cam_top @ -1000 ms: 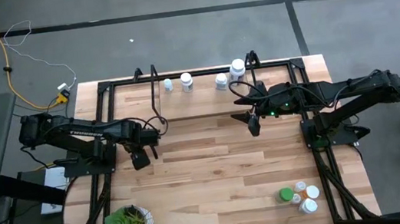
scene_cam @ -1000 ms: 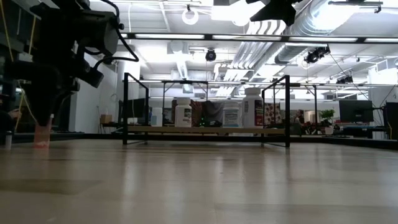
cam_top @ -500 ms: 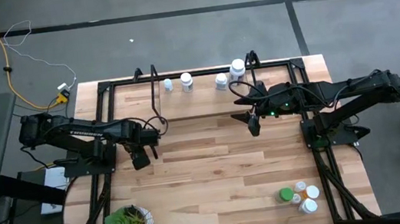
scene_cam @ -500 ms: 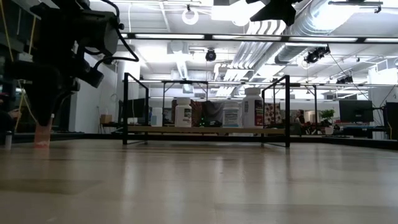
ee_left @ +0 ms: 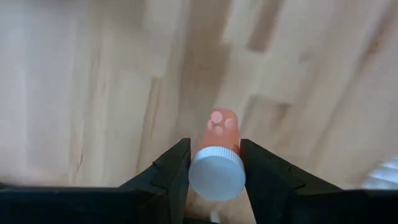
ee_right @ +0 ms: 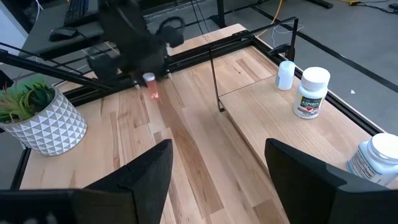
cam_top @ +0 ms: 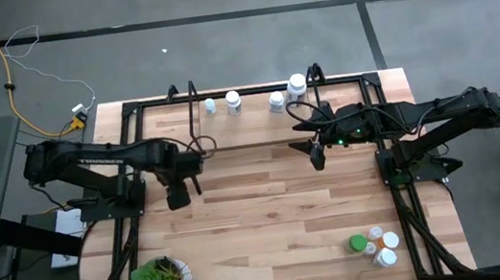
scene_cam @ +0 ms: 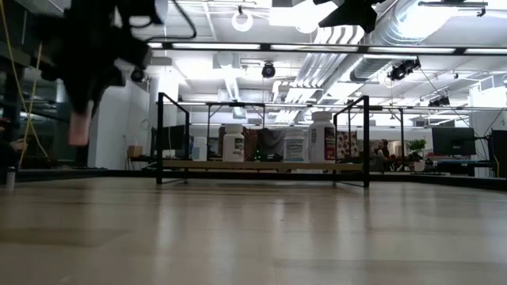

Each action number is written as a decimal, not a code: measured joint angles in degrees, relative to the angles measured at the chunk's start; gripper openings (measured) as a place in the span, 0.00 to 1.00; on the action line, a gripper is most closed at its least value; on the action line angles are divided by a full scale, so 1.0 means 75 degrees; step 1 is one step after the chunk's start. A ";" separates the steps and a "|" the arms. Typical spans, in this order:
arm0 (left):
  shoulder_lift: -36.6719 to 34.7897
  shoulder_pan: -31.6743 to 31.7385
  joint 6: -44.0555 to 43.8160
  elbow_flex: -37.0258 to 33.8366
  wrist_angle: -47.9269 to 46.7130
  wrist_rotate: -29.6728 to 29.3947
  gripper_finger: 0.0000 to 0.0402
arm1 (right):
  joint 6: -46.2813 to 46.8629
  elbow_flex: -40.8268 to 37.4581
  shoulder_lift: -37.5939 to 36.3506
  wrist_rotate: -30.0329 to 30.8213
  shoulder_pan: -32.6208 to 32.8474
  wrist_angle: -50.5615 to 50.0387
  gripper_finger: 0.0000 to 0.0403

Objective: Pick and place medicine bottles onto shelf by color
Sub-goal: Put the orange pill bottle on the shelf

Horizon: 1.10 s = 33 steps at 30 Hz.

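Orange bottle (ee_left: 217, 140), cap-up in the clamped left gripper (cam_top: 177, 196), hangs off the shelf's (cam_top: 258, 127) left front corner; right gripper (cam_top: 317, 158) waits, wide.

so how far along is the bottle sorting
Done: four white-capped plastic pill bottles stand on the light-wood wire-framed shelf. In hand: the left gripper is shut on a small orange pill bottle, held above the wooden tabletop. Left: a cluster of green, orange and white bottles at the table's near right corner. The right gripper waits open.
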 joint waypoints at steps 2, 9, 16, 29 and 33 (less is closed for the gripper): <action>0.0000 0.0000 0.0266 0.0448 0.0012 0.0337 0.31 | 0.0000 0.0000 0.0001 0.0000 0.0000 0.0000 0.61; 0.0000 -0.0006 0.1444 0.2157 0.0411 0.0939 0.31 | 0.0000 0.0000 0.0001 0.0000 0.0000 0.0000 0.61; 0.0673 0.0143 0.2153 0.4012 0.0526 -0.0177 0.31 | 0.0000 0.0000 0.0001 0.0003 0.0000 0.0000 0.61; 0.4292 0.2476 0.3319 0.7596 -0.1822 -0.1521 0.30 | 0.0020 0.0000 0.0001 0.0248 0.0000 0.0000 0.61; 0.5161 0.3108 0.3140 0.7596 -0.1821 -0.1359 0.30 | 0.0023 0.0000 0.0001 0.0251 0.0000 0.0000 0.61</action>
